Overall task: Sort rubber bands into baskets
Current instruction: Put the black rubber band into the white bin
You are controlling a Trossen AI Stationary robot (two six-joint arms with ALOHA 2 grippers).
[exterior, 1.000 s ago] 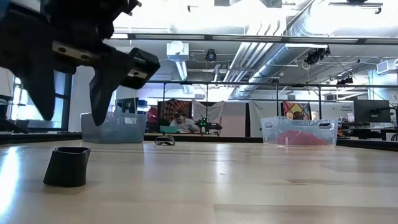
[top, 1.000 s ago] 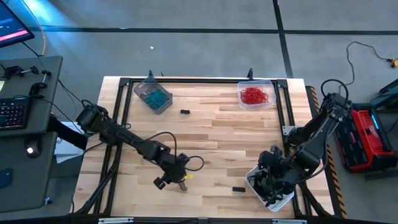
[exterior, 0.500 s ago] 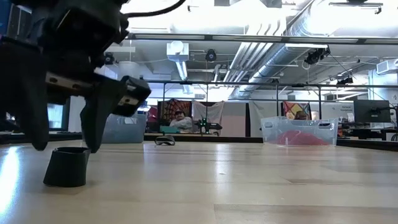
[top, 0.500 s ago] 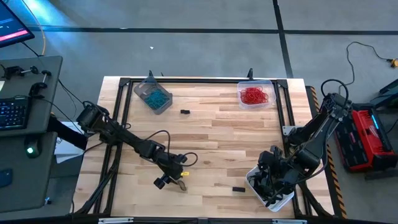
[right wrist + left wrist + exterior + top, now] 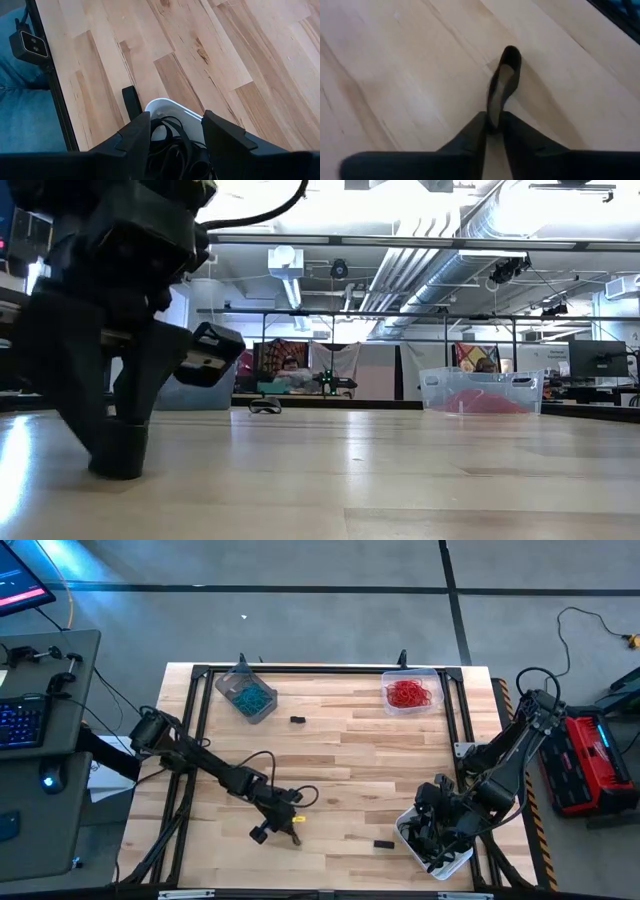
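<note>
the left gripper (image 5: 492,131) is down at the table (image 5: 350,760), its dark fingers (image 5: 465,145) pinching a black rubber band (image 5: 502,82) squeezed to a narrow loop, at about 7 o'clock on the pale wood-plank top. the right gripper (image 5: 175,131) hangs spread over the whitish basket (image 5: 440,855) of black bands at 5 o'clock. a grey-tinted basket (image 5: 245,695) holds teal bands at 11 o'clock, a clear basket (image 5: 410,692) red ones at 1.

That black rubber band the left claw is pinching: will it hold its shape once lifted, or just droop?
The black rubber band will probably droop: it is a thin loop already squashed narrow between the left gripper fingers. It looks very light, so lifting should be easy. Its rubbery surface likely grips the fingers rather than slipping, though it may spring or twist.
</note>
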